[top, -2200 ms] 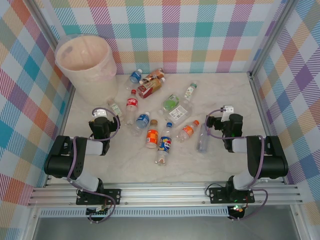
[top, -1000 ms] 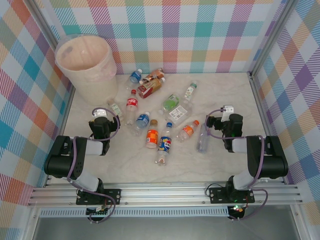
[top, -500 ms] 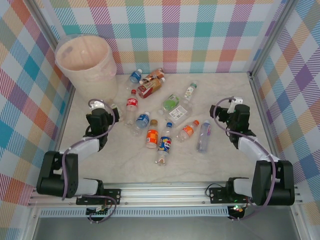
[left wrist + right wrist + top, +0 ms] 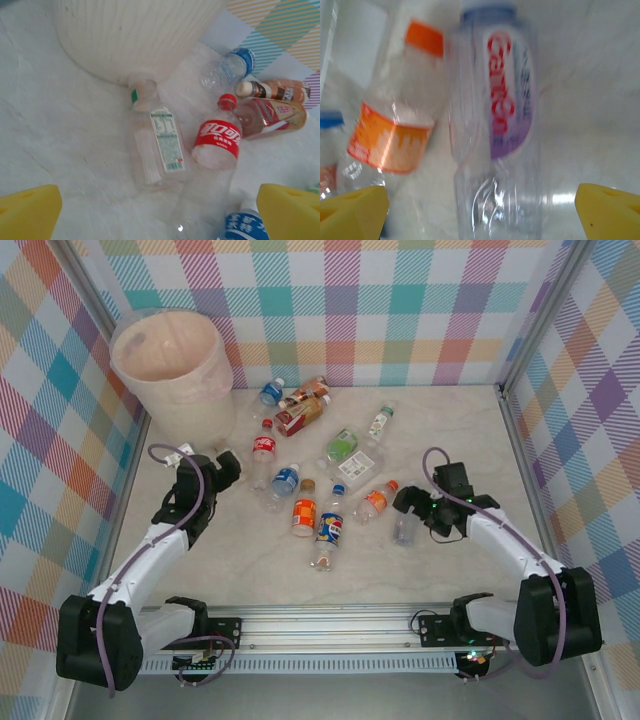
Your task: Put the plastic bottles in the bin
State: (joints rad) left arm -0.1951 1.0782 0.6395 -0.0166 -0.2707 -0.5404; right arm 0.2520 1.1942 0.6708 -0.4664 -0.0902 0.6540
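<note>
Right gripper [image 4: 480,212] and left gripper [image 4: 160,215], both spread wide, holding nothing.
Purple-label bottle [image 4: 495,125] lies between the right pads [image 4: 350,210], orange-label bottle [image 4: 390,135] just beside; ahead of the left, green-label bottle [image 4: 157,145] and red-label bottle [image 4: 217,145] lie near the bin [image 4: 135,35].

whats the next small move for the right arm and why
Probably lower the right gripper and close on the purple-labelled bottle. In the right wrist view it lies lengthwise between the open jaws, ungripped, on the table. The orange-capped bottle lies close beside it, so the descent should stay centred.
</note>
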